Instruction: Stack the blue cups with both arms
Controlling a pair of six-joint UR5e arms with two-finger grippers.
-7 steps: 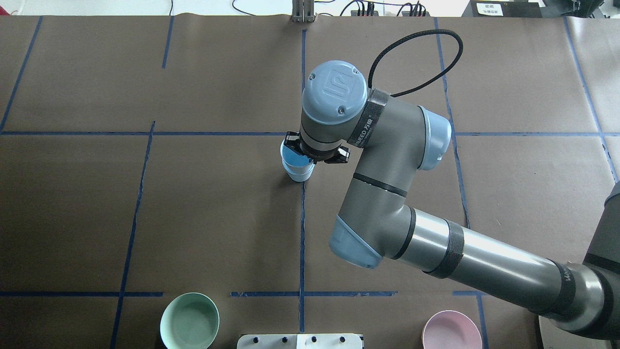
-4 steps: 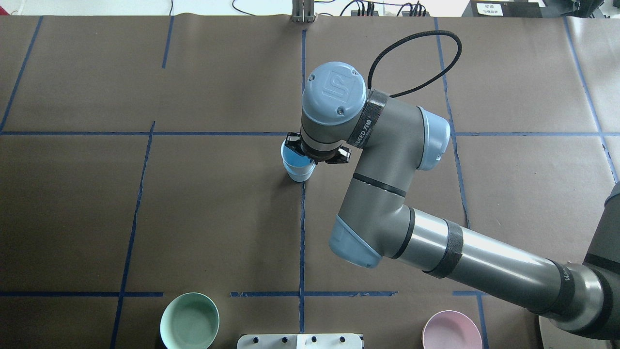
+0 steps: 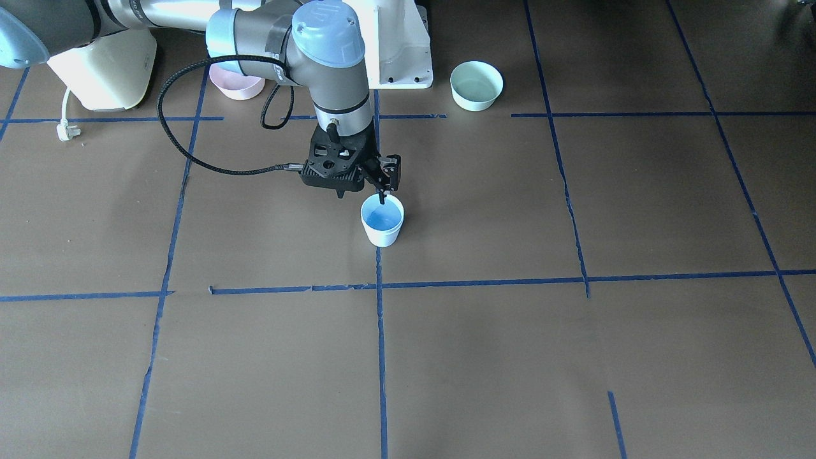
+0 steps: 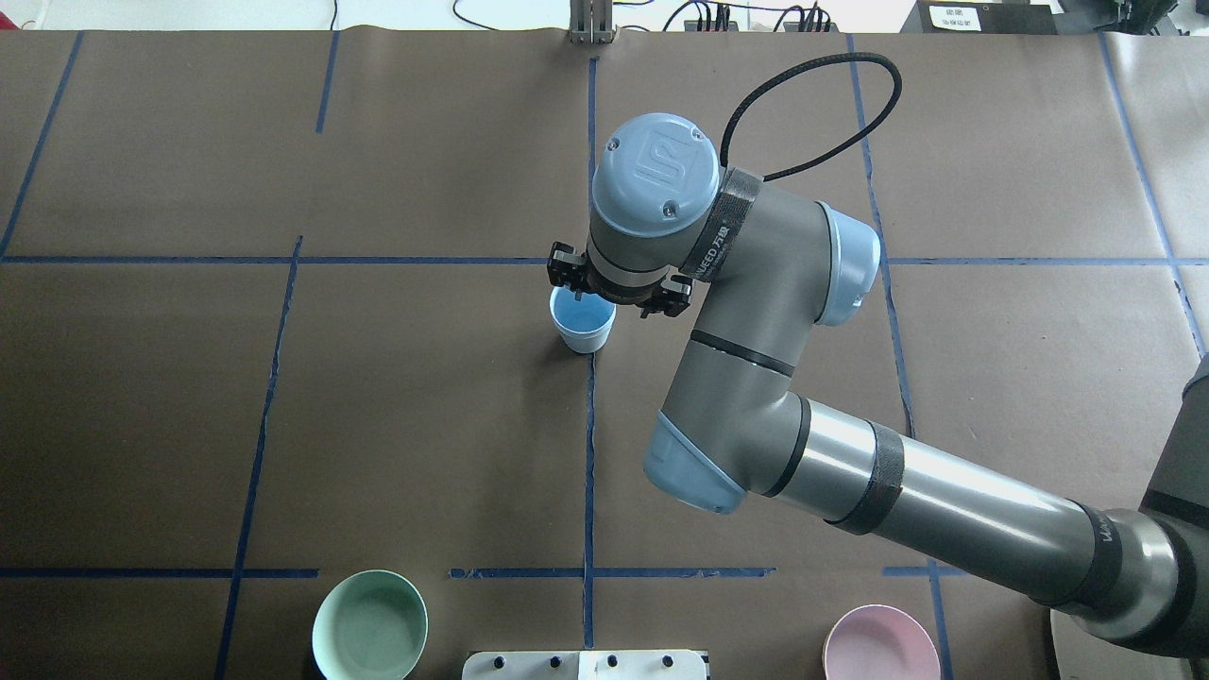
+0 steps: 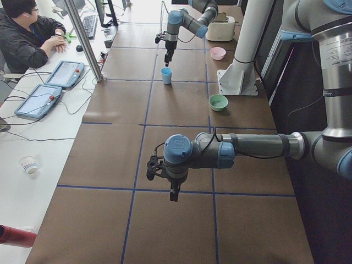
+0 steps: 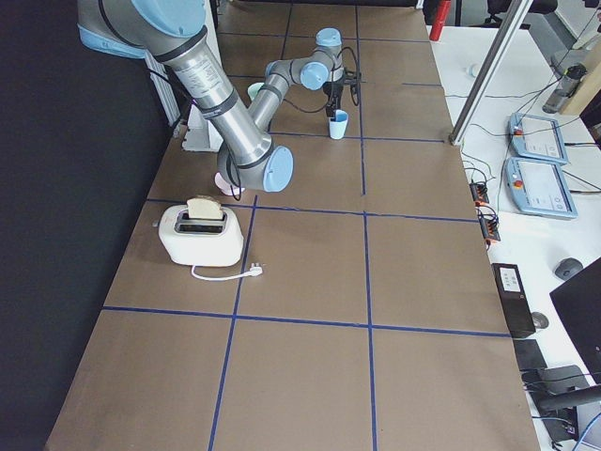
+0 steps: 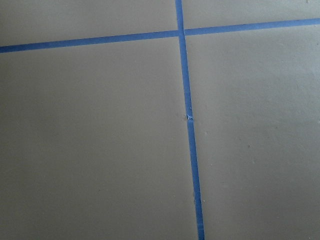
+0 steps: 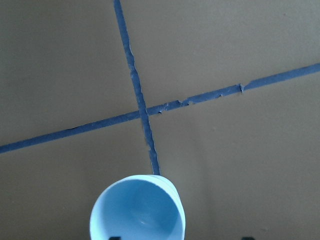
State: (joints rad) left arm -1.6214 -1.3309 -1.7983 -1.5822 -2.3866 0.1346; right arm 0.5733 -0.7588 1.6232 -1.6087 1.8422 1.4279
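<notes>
- We've got the blue cups (image 3: pixel 382 231) nested one inside the other, standing upright on the brown table (image 3: pixel 510 357). They sit right on a blue tape line (image 3: pixel 380 357), near the middle of the table.
- The right wrist view shows a double rim on the cups (image 8: pixel 135 215), so there really are two of them in there.
- The right gripper (image 3: pixel 362 190) hangs just above the stack with its fingers spread. One fingertip (image 3: pixel 382 194) dangles over the cup mouth, and nothing is being pinched.
- Compared with a second ago, the jaws were snug on the top cup's rim and that cup rode a touch higher. Now the stack looks shorter in the overhead view (image 4: pixel 583 331) — the top cup has settled in.
- The gripper's black ends have also moved wider apart, and the right arm (image 4: pixel 756 312) has shifted a little.
- The left gripper (image 5: pixel 171 190) points down over bare table, well apart from the cups (image 5: pixel 166 75). We only catch it in the left side view, so we can't tell if it's spread or pressed together.
- The mint-green bowl (image 4: pixel 369 625) and the pink bowl (image 4: pixel 880 647) haven't budged — same spots at the robot's edge of the table.
</notes>
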